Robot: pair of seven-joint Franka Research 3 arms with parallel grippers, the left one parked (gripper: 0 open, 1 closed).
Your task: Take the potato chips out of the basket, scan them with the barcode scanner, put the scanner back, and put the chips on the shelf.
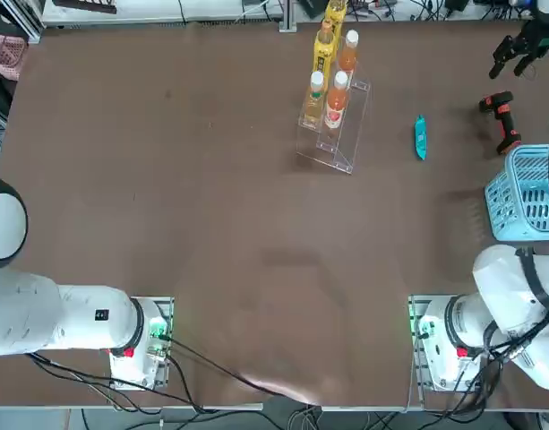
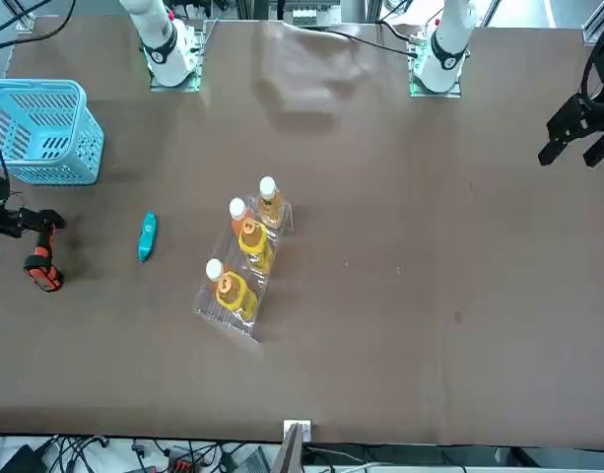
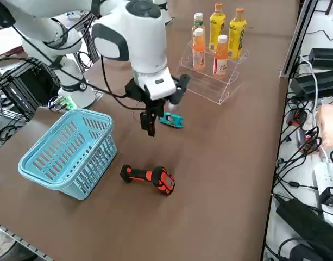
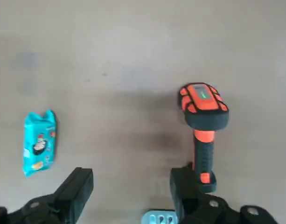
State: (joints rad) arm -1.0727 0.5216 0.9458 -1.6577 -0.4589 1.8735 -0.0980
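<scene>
The teal potato chips (image 1: 420, 137) (image 2: 147, 236) (image 3: 170, 120) (image 4: 39, 142) lie flat on the brown table, between the shelf and the scanner. The black and orange barcode scanner (image 1: 502, 116) (image 2: 40, 261) (image 3: 150, 178) (image 4: 203, 130) lies on its side near the light blue basket (image 1: 534, 157) (image 2: 35, 89) (image 3: 63, 128), whose inside shows nothing. My right gripper (image 3: 155, 111) (image 4: 132, 184) (image 1: 523, 49) hangs open above the table between chips and scanner, holding nothing. Its fingers hang well above the table. The clear stepped shelf (image 1: 346, 148) (image 2: 218, 305) (image 3: 207, 87) stands farther along.
Several orange and yellow drink bottles (image 1: 337, 94) (image 3: 220, 54) stand on the shelf's tiers. Cables and power strips (image 3: 313, 179) run along the table's far-right edge. The basket sits near the table's right edge.
</scene>
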